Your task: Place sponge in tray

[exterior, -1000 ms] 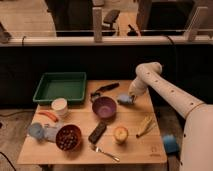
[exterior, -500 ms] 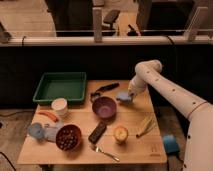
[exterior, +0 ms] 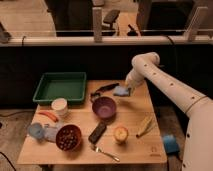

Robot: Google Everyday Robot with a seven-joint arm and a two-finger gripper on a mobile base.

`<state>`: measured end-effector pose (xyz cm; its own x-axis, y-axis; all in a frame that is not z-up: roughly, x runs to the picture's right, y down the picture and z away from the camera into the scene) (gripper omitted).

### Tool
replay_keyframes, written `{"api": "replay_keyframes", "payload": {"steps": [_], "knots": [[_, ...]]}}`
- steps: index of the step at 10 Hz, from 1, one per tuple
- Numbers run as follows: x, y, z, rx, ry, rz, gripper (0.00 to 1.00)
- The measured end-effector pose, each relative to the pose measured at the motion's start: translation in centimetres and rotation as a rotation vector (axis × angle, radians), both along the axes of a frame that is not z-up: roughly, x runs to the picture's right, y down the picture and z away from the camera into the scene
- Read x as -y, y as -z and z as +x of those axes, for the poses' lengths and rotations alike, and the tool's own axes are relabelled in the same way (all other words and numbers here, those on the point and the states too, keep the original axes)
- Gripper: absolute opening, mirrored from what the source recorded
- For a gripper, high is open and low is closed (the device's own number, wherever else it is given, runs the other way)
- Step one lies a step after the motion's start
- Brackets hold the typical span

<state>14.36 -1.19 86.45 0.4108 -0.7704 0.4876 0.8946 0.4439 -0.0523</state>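
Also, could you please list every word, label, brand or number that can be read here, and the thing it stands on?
There are none: no readable text stands on anything.
The large green rectangular plastic tray and the small light-blue sponge are plain.
The gripper, at the sponge over the table's far side, shows no lettering.
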Motion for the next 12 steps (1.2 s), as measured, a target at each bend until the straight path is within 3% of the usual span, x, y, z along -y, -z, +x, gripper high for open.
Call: {"api": "replay_keyframes", "payload": {"steps": [7, 12], "knots": [[3.9, 0.5, -4.3, 0.046, 0.125, 0.005, 0.04], [4.9, 0.8, -6.9, 0.083, 0.197, 0.010, 0.04]]}}
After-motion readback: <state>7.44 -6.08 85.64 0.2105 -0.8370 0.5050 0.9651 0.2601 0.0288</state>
